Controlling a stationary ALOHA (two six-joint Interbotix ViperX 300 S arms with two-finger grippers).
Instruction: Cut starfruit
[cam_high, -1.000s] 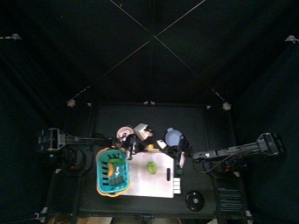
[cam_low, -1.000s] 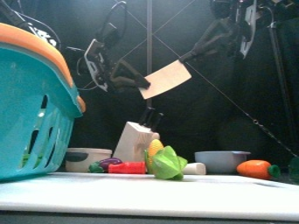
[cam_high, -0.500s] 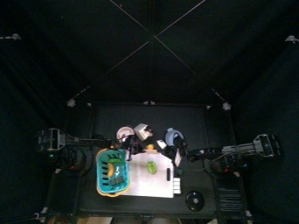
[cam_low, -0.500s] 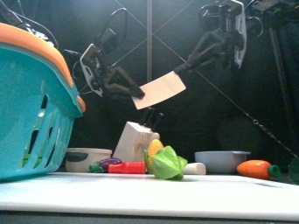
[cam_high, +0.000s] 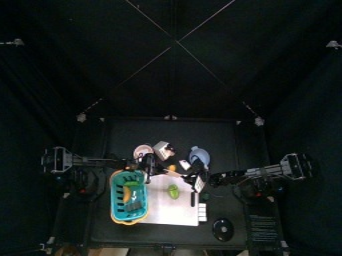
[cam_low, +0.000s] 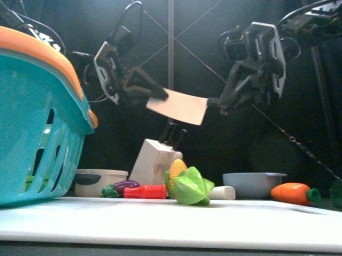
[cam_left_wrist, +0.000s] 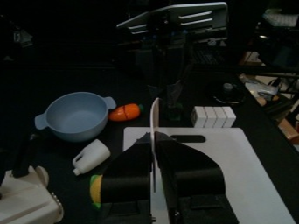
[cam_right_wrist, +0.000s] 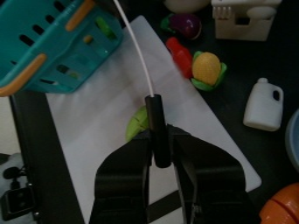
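Right wrist view: right gripper (cam_right_wrist: 155, 150) clamped on knife (cam_right_wrist: 153, 129), blade edge-on.
Starfruit (cam_right_wrist: 136, 128): frame centre, just left of handle, on board (cam_right_wrist: 82, 144).
Nearer arm: right, likely.

Top view very dim: black curtains swallow nearly everything, only the small lit patch mid-frame reads, with the white cutting board (cam_high: 178, 199) brightest and the teal basket (cam_high: 128, 195) next. Detail there too small to resolve. Front view is brighter on the foreground; the basket (cam_low: 40, 120) sits huge and soft, out of focus, and the bench (cam_low: 174, 222) edge is a pale blurred band. The cleaver blade (cam_low: 179, 105) catches light against the dark backdrop. Left wrist view is dark and grainy, the board (cam_left_wrist: 228, 162) pale grey, background murky. Right wrist view is dimmer than the front view, colours saturated, the board (cam_right_wrist: 100, 131) dull grey-white, mild softness close to the lens.
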